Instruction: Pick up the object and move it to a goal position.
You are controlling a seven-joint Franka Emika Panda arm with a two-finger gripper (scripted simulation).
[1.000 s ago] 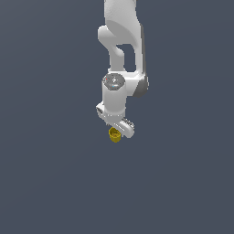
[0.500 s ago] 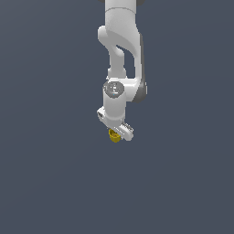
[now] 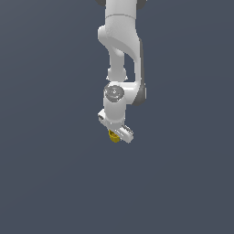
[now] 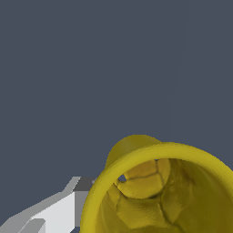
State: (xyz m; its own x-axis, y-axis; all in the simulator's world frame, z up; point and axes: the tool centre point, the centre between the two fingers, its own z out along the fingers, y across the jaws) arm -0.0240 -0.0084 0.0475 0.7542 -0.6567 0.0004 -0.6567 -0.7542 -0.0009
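From my remote station, the wrist view is filled closest by the mustard-yellow cup (image 4: 159, 191), its thick rim turned toward the lens so I look straight down its hollow, rough-textured inside to the narrower base. Just beside the cup's rim, on its outer wall, a white and grey finger (image 4: 59, 211) of the gripper shows at the picture's edge; the other finger is hidden behind the cup. Beyond the cup there is only flat slate-grey background (image 4: 91, 68).

The exterior view gives me what the wrist camera cannot: the whole white arm (image 3: 121, 50) reaching down from the top of the frame, its wrist joint directly above the cup, and the gripper (image 3: 116, 133) at its lower end, tilted so its body slants down toward the exterior view's right. The cup (image 3: 113, 136) appears there only as a small yellow patch peeking out beneath the gripper body, mostly covered by it. The fingers look open around the cup, not yet holding it. No surface under the cup is distinguishable; the same grey surrounds it on every side, but the cup has not been lifted. The cup's interior and rim are seen clearly only in the wrist view.
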